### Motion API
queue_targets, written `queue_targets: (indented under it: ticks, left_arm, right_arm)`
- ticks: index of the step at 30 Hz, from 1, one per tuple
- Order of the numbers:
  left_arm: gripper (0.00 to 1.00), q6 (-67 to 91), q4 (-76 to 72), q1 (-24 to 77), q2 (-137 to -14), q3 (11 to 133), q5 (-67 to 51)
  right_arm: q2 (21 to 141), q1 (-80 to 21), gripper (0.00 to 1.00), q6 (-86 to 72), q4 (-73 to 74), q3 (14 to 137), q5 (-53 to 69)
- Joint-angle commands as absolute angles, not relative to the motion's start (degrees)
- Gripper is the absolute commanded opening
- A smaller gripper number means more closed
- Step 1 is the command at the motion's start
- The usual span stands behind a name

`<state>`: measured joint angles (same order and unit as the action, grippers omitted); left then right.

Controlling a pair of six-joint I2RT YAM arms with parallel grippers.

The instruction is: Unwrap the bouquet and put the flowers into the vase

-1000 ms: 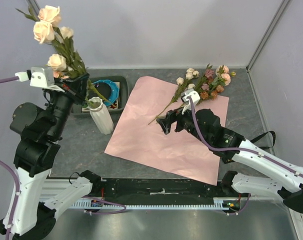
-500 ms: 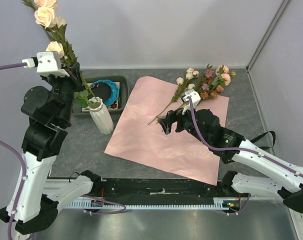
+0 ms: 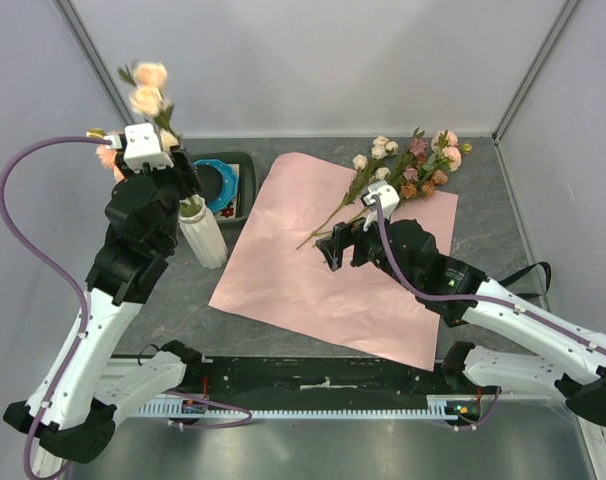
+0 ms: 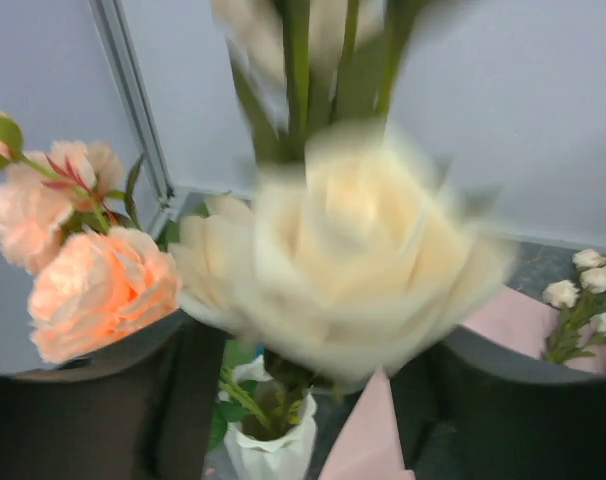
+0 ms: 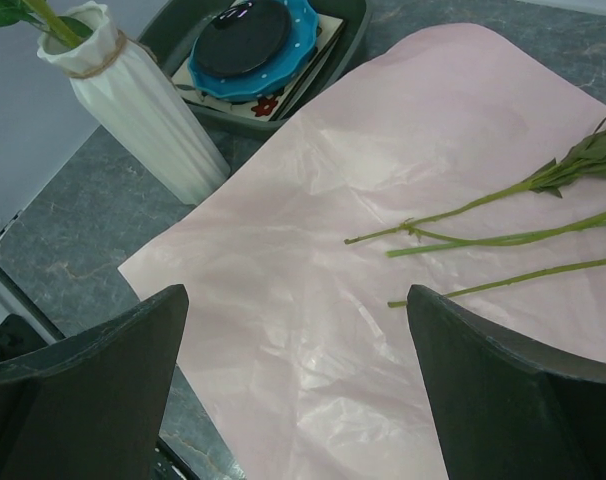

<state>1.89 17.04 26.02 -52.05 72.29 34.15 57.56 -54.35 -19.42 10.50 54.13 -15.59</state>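
Flowers in peach and cream stand upright in the vase, stems down and blooms uppermost, the left gripper parted around them just above the rim and the dark tray just behind, while other roses lie on the pink paper, stems pointing at the wide-open right gripper.

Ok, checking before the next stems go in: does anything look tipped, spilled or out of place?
Nothing stands out. The vase stands upright with stems in it, the pink paper lies flat and open, and the loose flowers lie together across its far corner.
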Motion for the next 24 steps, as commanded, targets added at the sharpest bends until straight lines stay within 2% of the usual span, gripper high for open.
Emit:
queue_targets:
  ticks: [1, 3, 6, 12, 17, 24]
  left_arm:
    - [0.82, 8.3, 18.6, 26.1, -50.0, 70.5, 37.9]
    - [0.97, 9.2, 20.5, 26.1, -49.3, 70.4, 38.2]
    - [0.99, 10.4, 24.2, 26.1, -48.2, 70.8, 38.1]
    - [0.98, 12.6, 28.7, 26.1, -43.2, 71.1, 29.4]
    - [0.96, 15.3, 31.5, 26.1, -39.2, 70.4, 15.2]
    - [0.95, 21.1, 33.0, 26.1, -39.9, 65.9, -6.2]
  right_arm:
    - [58.5, -54.1, 0.98, -20.9, 10.1, 54.1, -16.5]
    - [59.3, -54.1, 0.98, -21.0, 10.0, 54.2, -16.1]
    - [60.6, -54.0, 0.98, -21.2, 10.1, 54.4, -16.3]
    - [66.2, -49.6, 0.98, -26.6, 12.2, 55.5, -16.5]
    - [72.8, -39.1, 0.98, -35.4, 14.3, 55.5, -8.9]
    - [82.6, -23.1, 0.96, -44.7, 13.5, 55.9, -1.0]
